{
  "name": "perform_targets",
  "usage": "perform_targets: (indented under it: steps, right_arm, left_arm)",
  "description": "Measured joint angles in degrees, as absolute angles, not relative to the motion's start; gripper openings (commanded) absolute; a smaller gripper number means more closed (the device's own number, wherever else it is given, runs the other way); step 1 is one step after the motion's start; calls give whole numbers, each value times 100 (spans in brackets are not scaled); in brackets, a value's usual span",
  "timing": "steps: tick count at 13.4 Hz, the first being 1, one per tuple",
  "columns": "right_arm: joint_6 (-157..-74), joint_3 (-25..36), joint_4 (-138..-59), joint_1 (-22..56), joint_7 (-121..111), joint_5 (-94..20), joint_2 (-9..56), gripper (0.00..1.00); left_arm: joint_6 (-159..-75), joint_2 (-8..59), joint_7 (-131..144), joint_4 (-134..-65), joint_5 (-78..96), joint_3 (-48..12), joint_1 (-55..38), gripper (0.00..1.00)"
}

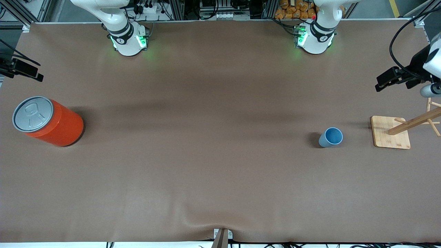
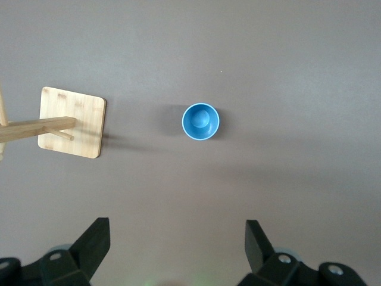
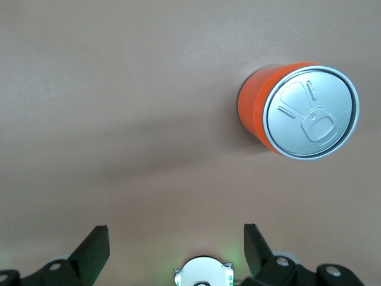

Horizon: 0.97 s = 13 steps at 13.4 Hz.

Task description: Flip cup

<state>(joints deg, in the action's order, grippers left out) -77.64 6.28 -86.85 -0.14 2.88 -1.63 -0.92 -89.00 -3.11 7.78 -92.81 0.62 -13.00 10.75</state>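
The small light-blue cup (image 1: 330,137) stands upright on the brown table toward the left arm's end, mouth up, darker blue inside. In the left wrist view the cup (image 2: 200,121) is seen from straight above. My left gripper (image 2: 177,229) hangs high over the table near the cup, open and empty. My right gripper (image 3: 175,232) hangs high over the table toward the right arm's end, open and empty. Both hands show in the front view; the two arm bases do too.
A large orange can with a grey lid (image 1: 48,121) stands at the right arm's end and shows in the right wrist view (image 3: 297,110). A wooden rack on a square base (image 1: 391,132) stands beside the cup, toward the table's end; it also shows in the left wrist view (image 2: 71,122).
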Motion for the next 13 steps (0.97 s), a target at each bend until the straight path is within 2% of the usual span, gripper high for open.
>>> perform_targets:
  steps: [13]
  right_arm:
    - [-7801, 633, -8684, -14, 289, -163, -92, 100]
  left_arm:
    - [-8894, -411, 1269, -9218, -194, -1388, 1063, 100]
